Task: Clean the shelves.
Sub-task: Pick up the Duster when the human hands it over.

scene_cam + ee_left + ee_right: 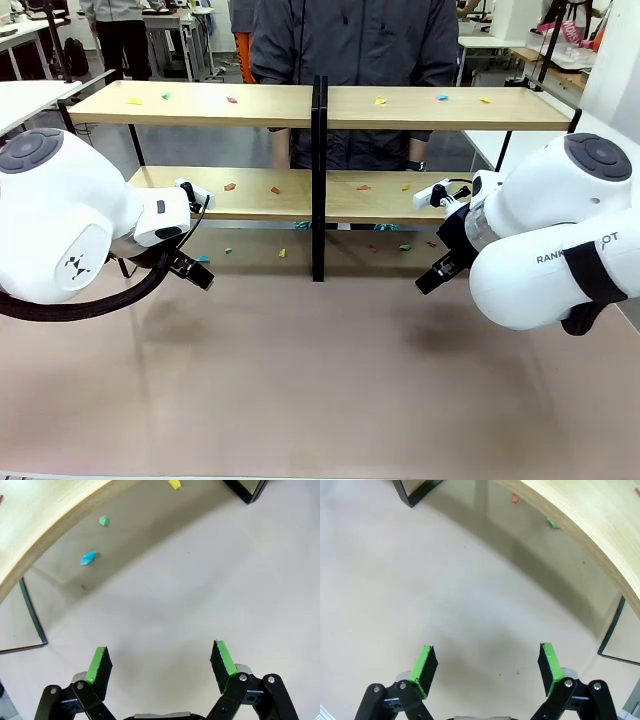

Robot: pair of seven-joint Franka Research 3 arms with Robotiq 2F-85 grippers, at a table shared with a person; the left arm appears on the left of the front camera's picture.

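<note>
Robot lab: white arms (pixel 60 220), work tables (pixel 488 42) behind.

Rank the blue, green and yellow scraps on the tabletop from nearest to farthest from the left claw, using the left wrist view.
1. blue scrap, picture's left, nearest the left claw.
2. green scrap, just beyond the blue one.
3. yellow scrap, top edge, near the black divider.

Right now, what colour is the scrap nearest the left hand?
The scrap is light blue; left wrist view.
</note>
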